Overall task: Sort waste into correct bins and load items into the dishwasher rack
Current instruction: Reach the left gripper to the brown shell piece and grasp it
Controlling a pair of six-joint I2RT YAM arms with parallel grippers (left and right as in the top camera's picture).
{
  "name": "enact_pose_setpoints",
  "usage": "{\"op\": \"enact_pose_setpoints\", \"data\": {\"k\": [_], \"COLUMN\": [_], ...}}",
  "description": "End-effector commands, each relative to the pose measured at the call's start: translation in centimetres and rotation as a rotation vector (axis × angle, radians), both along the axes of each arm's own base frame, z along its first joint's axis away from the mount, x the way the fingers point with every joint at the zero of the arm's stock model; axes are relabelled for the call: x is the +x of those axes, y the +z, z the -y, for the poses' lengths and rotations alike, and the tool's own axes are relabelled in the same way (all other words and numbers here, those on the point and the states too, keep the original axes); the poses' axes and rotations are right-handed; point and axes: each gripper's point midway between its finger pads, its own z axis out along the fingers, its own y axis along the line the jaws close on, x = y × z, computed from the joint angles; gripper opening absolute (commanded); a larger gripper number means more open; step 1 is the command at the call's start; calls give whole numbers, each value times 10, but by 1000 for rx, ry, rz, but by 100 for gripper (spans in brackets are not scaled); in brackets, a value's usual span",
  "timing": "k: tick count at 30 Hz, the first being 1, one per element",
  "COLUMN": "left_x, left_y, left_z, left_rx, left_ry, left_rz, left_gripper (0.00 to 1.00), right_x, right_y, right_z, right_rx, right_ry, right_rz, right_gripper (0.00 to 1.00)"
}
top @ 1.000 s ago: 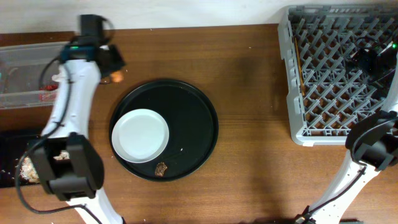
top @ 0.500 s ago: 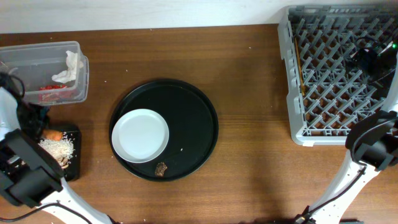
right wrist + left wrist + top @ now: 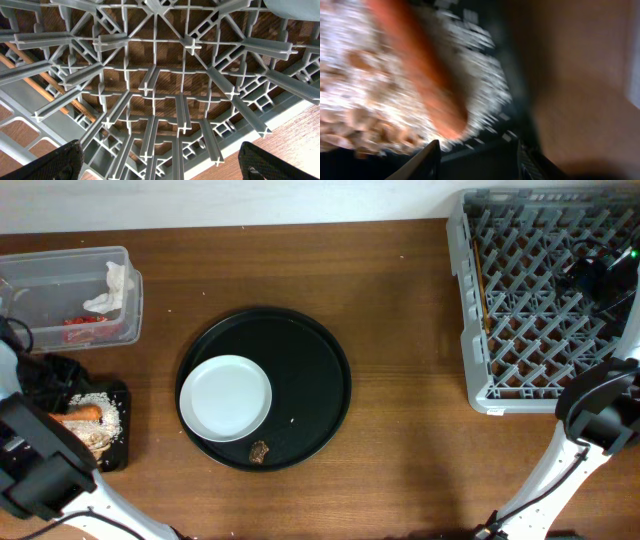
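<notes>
The left end effector [image 3: 477, 161] hangs low over the shallow black tray [image 3: 116, 456] at the left edge of the worktop [image 3: 400, 330]. Its two fingertips are parted with nothing between them; the wrist view is blurred, so I take it as open rather than gripping. Just beyond the fingertips the orange carrot [image 3: 420, 75] lies slantwise on a mound of rice and beige scraps [image 3: 350, 100], smooth and tapered against the grainy heap, with loose grains scattered toward the tray's dark rim. Behind the tray, across a narrow gap, stands the clear plastic tub [image 3: 40, 290], rounded at its corners, holding crumpled white tissue [image 3: 118, 283] and a red wrapper [image 3: 82, 330]. The round black tray [image 3: 310, 350] sits mid-worktop, near the shallow tray but apart from it. It carries a glossy round white plate [image 3: 225, 397] toward its left side and a small dark scrap [image 3: 258, 451] by its front rim. A broad band of bare brown wood lies between that tray and the grey dishwasher rack [image 3: 520, 320] at the right edge. The right end effector [image 3: 162, 160] hovers above the rack's lattice of cross-shaped pegs, fingers spread wide and empty. Two thin wooden chopsticks lie slanted among the pegs at the left of that view.
</notes>
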Motion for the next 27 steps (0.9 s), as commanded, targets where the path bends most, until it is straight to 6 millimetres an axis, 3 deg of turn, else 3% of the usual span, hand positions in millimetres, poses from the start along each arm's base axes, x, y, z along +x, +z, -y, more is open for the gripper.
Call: {"op": "enact_pose_setpoints", "data": {"k": [1,4,5,6,7,11,18,21,24,27], "left_x": [33,46,49,48,40,27,-24,-40,-52,-61], "left_y": [87,144,149,149,139,129,123,107,92,92], "left_z": [48,105,124,148,185,233,298,318,318,315], "left_rx": [62,194,210,222,234,218,139,125,111,105], "left_ry": [-190,-376,-427,-498,-611,-754,-993,-1075,-1084,-1086], "left_rz": [249,351,356,330,254,198,48,-1,-55,-85], "left_gripper": [49,53,54,55,55,55,55,55,55,54], "right_x": [0,0,0,0,0,0,0,0,0,0], "right_y": [23,23,23,23,23,23,23,23,23,23], "right_z": [0,0,0,0,0,0,0,0,0,0], "right_rx": [-25,-25,-25,-25,-25,-25,-25,-25,-25,-25], "right_ry": [-2,-2,-2,-2,-2,-2,-2,-2,-2,-2], "right_rz": [51,51,51,51,51,51,51,51,51,51], "right_gripper": [99,98,99,98,98,98,98,98,98,98]}}
